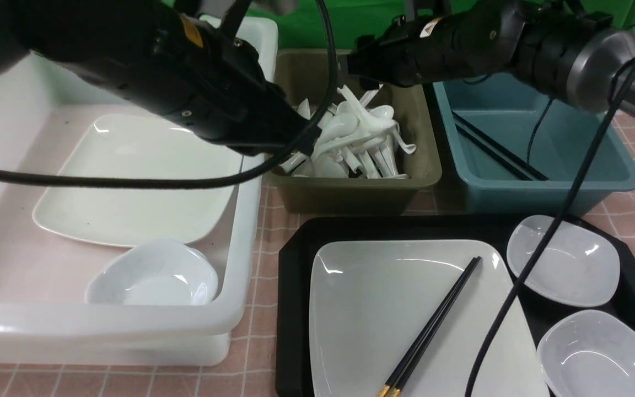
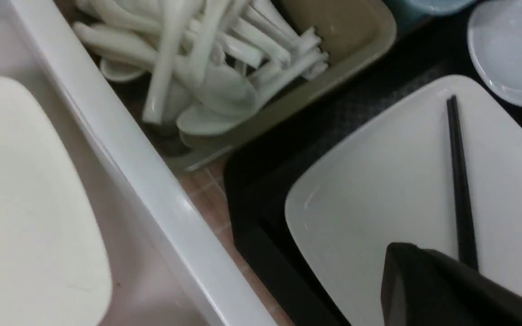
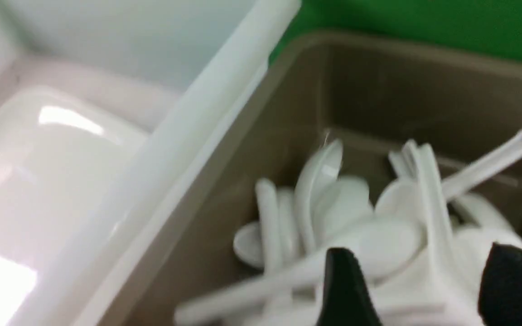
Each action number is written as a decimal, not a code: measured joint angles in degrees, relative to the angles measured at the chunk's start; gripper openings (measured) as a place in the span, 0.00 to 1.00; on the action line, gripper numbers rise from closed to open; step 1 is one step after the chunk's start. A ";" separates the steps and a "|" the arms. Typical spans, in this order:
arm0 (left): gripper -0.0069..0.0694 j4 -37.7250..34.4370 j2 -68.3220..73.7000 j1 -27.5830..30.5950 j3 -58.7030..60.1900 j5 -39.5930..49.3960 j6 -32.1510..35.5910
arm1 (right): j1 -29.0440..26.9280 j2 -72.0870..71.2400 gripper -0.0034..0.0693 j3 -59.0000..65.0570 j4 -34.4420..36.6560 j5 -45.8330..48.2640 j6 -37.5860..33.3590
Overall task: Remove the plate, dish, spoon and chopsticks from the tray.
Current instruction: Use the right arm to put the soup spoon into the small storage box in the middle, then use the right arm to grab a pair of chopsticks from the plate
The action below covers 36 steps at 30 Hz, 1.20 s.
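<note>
The black tray holds the large white square plate, and the black chopsticks lie slanted across it. Two small white dishes sit on the tray's right side. My right gripper hangs open over the olive bin with nothing between its fingers. Under it lies a heap of several white spoons. My left gripper is shut and empty, hovering high beside the spoons. In the front view its arm ends near the olive bin's left rim.
A white tub on the left holds another square plate and a small bowl. A blue bin behind the tray holds black chopsticks. A black cable hangs across the tray's right side.
</note>
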 joint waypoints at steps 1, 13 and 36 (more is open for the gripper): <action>0.09 -0.33 0.00 -0.08 0.00 0.37 0.00 | 0.00 -0.39 0.64 0.00 -0.31 1.08 -0.09; 0.09 -2.33 9.69 -17.68 -0.11 12.14 -2.05 | -7.33 -32.89 0.09 6.48 -7.87 42.57 -1.64; 0.75 7.28 29.76 -24.78 -0.24 -0.72 -11.78 | -7.33 -79.36 0.09 57.05 -7.74 42.54 -0.07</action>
